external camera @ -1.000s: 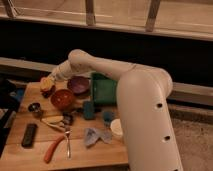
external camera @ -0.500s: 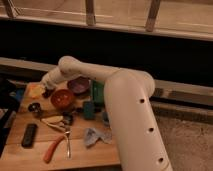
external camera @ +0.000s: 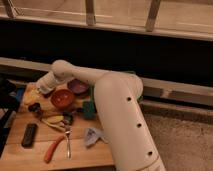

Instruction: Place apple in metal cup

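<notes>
My gripper [external camera: 42, 89] is at the end of the white arm, low over the back left of the wooden table [external camera: 30, 155], with a yellowish thing [external camera: 31, 96] at its tip. The metal cup [external camera: 34, 107], small and dark inside, stands just in front of the gripper and a little below it in the camera view. The apple is hidden; no small orange-red fruit shows on the table or at the gripper.
A red bowl [external camera: 62, 98] sits right of the gripper, with a purple bowl [external camera: 78, 86] behind it. Nearer the front lie a black remote [external camera: 29, 134], a long orange stick [external camera: 52, 148], a metal utensil [external camera: 67, 145], a green block [external camera: 89, 109] and a grey-blue cloth [external camera: 93, 136].
The arm has shifted a little left and the gripper has moved a short way over the table's back left, near the metal cup.
</notes>
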